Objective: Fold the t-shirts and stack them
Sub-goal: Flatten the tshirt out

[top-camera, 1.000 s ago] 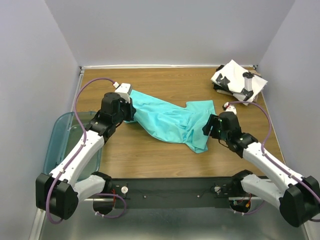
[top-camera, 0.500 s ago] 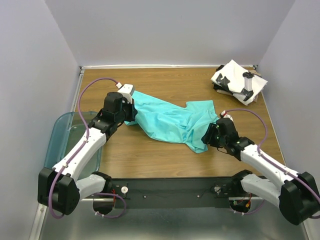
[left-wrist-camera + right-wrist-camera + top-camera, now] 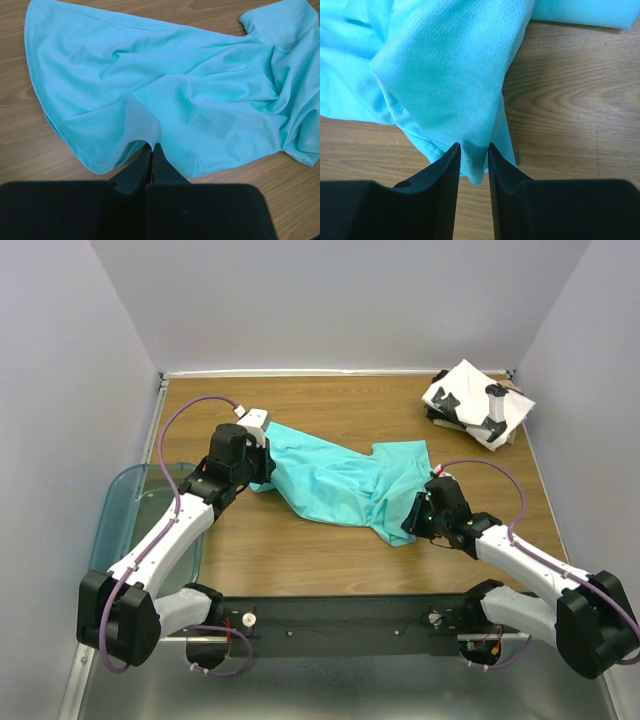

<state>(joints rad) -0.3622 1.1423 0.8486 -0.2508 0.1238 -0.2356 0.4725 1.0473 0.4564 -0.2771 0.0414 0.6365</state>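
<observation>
The teal t-shirt (image 3: 340, 485) lies crumpled and spread across the middle of the wooden table. My left gripper (image 3: 262, 462) is shut on its left edge; the left wrist view shows the cloth (image 3: 165, 95) pinched at my closed fingertips (image 3: 151, 146). My right gripper (image 3: 412, 518) sits at the shirt's lower right corner. In the right wrist view its jaws stand a narrow gap apart, with a corner of the teal cloth (image 3: 450, 85) hanging between the fingertips (image 3: 473, 146). The folded white t-shirt with black blotches (image 3: 472, 400) lies at the back right corner.
A translucent teal plastic bin (image 3: 125, 520) hangs off the table's left side, under my left arm. Grey walls close in the table on the left, back and right. A grey-and-black print shows on the white shirt.
My right gripper has moved left and nearer, onto the teal shirt's lower right corner. My left gripper has barely moved and keeps its hold.
</observation>
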